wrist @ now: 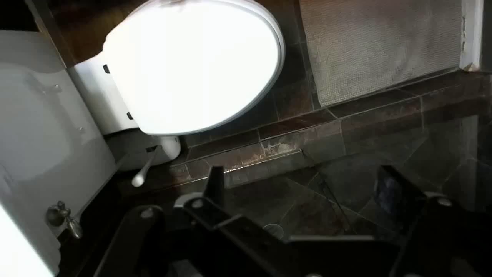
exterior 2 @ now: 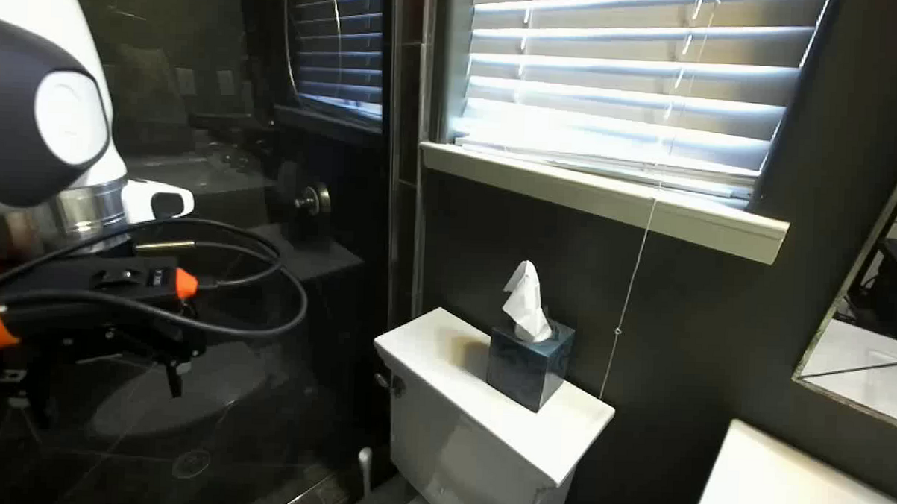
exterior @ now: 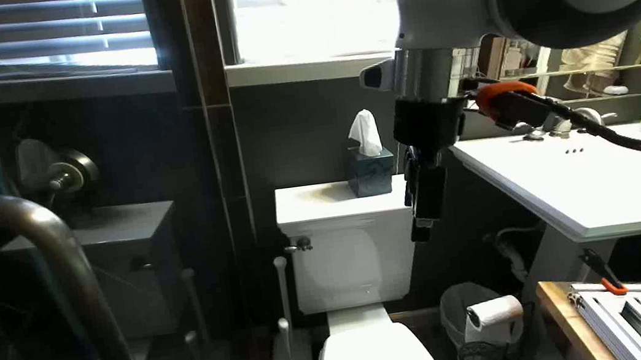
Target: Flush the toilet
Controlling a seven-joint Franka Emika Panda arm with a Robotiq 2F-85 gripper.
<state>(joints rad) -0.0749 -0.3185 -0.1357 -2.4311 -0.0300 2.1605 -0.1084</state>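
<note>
The white toilet [exterior: 345, 270] shows its boxy tank, flat lid and bowl. Its tank also shows in an exterior view [exterior 2: 453, 450], and its closed seat lid is bright in the wrist view [wrist: 196, 69]. A metal flush lever [exterior: 302, 244] sits at the tank front's upper left corner. The lever also shows in the wrist view [wrist: 64, 219] at the lower left, and small in an exterior view [exterior 2: 389, 384]. My gripper [wrist: 300, 177] is open and empty, its fingers wide apart over dark floor. The gripper [exterior: 424, 213] points down and is apart from the lever.
A blue tissue box [exterior: 370, 170] stands on the tank lid. A white brush [exterior: 287, 327] stands left of the toilet, beside the dark glass shower wall with a metal handle [exterior: 74, 262]. A white sink counter [exterior: 593, 181] and paper roll [exterior: 494, 311] are at the right.
</note>
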